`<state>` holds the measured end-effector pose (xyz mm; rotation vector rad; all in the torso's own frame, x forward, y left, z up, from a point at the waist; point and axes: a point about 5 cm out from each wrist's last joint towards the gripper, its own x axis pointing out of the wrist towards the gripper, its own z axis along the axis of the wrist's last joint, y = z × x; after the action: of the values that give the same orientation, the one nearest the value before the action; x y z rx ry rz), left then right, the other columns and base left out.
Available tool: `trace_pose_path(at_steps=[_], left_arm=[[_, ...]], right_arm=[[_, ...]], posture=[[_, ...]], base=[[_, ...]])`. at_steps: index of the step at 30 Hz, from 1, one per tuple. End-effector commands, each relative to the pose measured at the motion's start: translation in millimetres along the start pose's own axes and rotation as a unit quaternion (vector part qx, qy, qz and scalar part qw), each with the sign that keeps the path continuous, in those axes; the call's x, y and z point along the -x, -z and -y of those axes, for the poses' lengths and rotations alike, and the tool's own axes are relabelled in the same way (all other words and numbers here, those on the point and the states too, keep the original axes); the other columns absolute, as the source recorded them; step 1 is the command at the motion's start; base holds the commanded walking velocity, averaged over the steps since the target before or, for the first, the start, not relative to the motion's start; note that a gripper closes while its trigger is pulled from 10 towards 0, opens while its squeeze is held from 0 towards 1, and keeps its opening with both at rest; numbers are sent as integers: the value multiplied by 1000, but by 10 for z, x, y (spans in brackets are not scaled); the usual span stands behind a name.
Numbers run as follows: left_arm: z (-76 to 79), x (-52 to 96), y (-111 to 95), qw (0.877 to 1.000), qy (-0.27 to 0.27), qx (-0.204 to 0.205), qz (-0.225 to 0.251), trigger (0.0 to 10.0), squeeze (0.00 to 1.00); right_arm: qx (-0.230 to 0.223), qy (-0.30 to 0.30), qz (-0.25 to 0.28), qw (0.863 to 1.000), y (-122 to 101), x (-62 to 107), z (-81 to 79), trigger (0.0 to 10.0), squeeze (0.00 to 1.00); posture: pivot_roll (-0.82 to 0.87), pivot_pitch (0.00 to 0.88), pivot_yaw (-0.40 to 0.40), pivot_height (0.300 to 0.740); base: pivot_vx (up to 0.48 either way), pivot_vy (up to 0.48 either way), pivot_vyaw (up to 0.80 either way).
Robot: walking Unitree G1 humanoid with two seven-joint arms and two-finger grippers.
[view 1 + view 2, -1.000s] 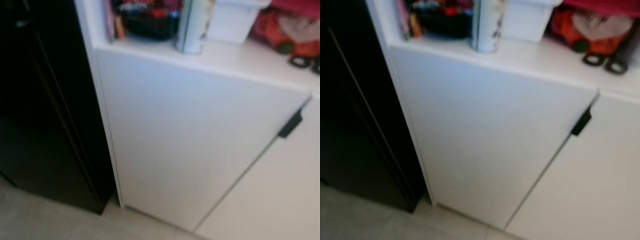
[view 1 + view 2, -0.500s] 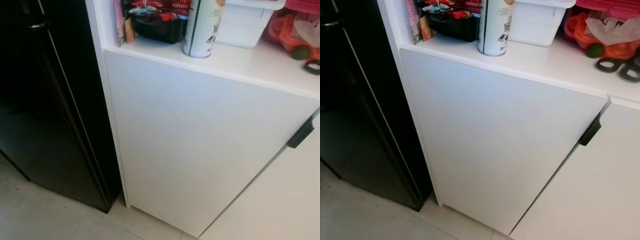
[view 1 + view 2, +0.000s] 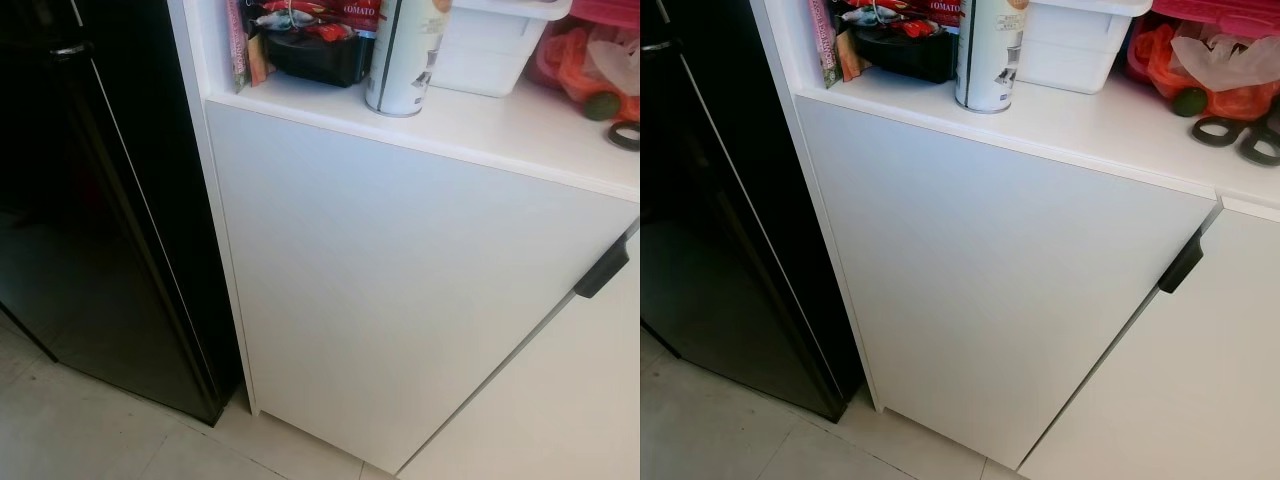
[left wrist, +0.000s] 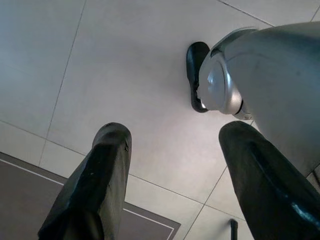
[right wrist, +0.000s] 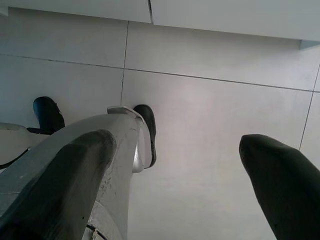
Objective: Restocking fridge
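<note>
Black and glossy, the fridge point(image 3: 90, 230) stands just to the left of the white cabinet point(image 3: 400, 300), a narrow gap from its side panel, its tall door shut and its long axis upright. We judge the coming move turns on this: the fridge lies to our left, so our left arm is the nearer one, and we must turn that way first. Our left gripper point(image 4: 175, 175) hangs over the tiled floor point(image 4: 125, 75), fingers spread, holding nothing; our right gripper point(image 5: 190, 185) hangs likewise, released and empty. On the cabinet top, right of the fridge, sit a tall can point(image 3: 988, 55), snack packets point(image 3: 300, 20) and a white tub point(image 3: 1075, 40).
</note>
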<state>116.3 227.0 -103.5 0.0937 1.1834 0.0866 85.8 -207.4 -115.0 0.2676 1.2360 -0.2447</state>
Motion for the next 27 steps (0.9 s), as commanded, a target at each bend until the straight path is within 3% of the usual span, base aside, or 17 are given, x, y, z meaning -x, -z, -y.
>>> trace_pose_path(at_steps=[1,9,27], left_arm=[[-3,4,51,1000,2,0,-13,10000,0],[11,3,50,1000,4,6,-13,10000,0],[49,1,70,1000,5,14,-16,10000,0]], right_arm=[[-2,-1,4,1000,-12,0,-1,10000,0],[2,-1,2,1000,-15,1,7,10000,0],[6,-5,0,1000,-13,6,32,10000,0]], posture=[[65,0,-63,740],[70,0,-66,740],[71,0,-84,740]], base=[[0,371,0],[-90,371,0],[-247,366,0]])
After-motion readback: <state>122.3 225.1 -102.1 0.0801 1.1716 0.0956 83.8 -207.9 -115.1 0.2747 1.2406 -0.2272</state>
